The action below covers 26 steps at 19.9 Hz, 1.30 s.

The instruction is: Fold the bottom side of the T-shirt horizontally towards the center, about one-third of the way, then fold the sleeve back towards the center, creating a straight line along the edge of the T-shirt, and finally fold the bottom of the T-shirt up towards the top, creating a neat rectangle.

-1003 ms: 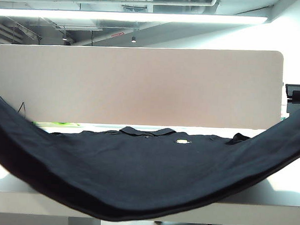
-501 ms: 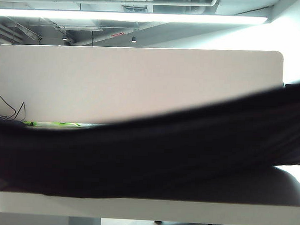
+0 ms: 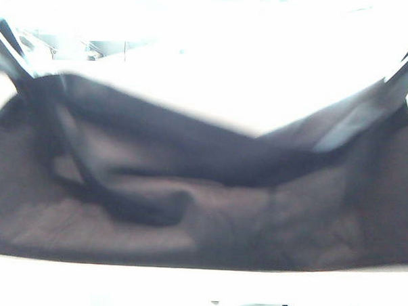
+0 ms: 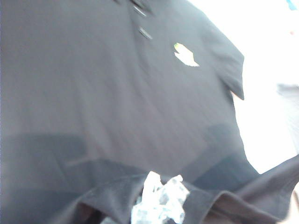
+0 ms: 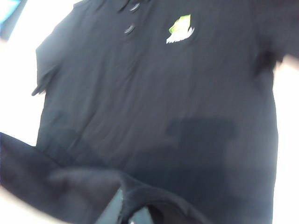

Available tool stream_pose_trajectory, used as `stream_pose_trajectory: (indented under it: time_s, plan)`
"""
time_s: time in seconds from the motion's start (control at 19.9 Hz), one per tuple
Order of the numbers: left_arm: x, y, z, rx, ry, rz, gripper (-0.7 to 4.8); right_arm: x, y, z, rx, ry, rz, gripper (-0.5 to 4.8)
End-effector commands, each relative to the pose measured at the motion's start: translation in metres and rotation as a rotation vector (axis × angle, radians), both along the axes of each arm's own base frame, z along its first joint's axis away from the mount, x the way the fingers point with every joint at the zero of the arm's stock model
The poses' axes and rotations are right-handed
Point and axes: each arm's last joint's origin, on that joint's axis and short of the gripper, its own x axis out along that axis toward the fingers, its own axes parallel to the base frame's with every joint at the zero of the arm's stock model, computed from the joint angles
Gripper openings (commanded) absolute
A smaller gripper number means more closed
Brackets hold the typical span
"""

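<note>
Hem [image 3: 191, 135] now lifted high across exterior view, a blurred dark band sagging in the middle and rising to both upper corners; a sec ago hung low, near front of surface [image 3: 198, 281], w/ collar and logo plain behind it. Now blocks nearly all of that view, collar hidden.

Shirt [image 4: 117, 93] spread flat on surface below both wrist cams, chest up: logo [image 4: 186, 55] and placket buttons visible, one sleeve [image 4: 229, 65] out to the side over bright surface. Same in right wrist view: shirt [image 5: 163, 107], logo [image 5: 180, 29], other sleeve [image 5: 49, 60].

L gripper [image 4: 159, 205] at near edge of left wrist view, pale fingers [image 4: 152, 184] buried in bunched black cloth, clamped on hem at left side of exterior view. R gripper [image 5: 135, 214] barely seen, fingers lost under a fold of cloth at near edge of right wrist view; closed, cloth gathered round them, so taken as pinching hem at right side.

Judged: early fold or spreading of hem under way, hem corners being carried up and over toward collar. Side and sleeve folds still to come; both sleeves appear spread out. Next: bring both corners forward level, lay hem down w/o dragging lower layer. Risk: slack middle landing first and wrinkling, or uneven corners skewing the rectangle. Heavy motion blur, so exact hem height unclear.
</note>
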Motion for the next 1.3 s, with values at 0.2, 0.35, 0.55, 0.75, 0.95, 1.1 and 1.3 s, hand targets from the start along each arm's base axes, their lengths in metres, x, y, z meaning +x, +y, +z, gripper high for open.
stream_pose_trajectory:
  time_s: [0.2, 0.35, 0.55, 0.75, 0.95, 1.1, 1.3]
  plan:
    - [0.106, 0.001, -0.028, 0.145, -0.029, 0.092, -0.06, 0.124, -0.001, -0.038, -0.051, 0.048, 0.010, -0.07]
    - [0.128, 0.013, -0.037, 0.168, -0.053, 0.161, -0.06, 0.147, -0.002, -0.052, -0.052, 0.024, 0.004, -0.07]
    - [0.140, 0.037, -0.051, 0.215, -0.076, 0.204, 1.88, 0.158, -0.018, -0.052, -0.110, -0.066, -0.093, 2.57]
    - [0.140, 0.063, -0.050, 0.267, -0.083, 0.335, 1.88, 0.155, -0.062, -0.053, -0.136, -0.047, -0.238, 2.57]
    - [0.142, 0.078, -0.064, 0.272, -0.028, 0.374, 1.87, 0.152, -0.094, -0.059, -0.133, -0.028, -0.324, 2.57]
    - [0.149, 0.081, -0.087, 0.233, 0.040, 0.340, 1.88, 0.153, -0.099, -0.073, -0.124, 0.039, -0.329, 2.57]
    - [0.152, 0.081, -0.105, 0.234, 0.095, 0.333, 1.88, 0.158, -0.103, -0.095, -0.102, 0.105, -0.320, 2.57]
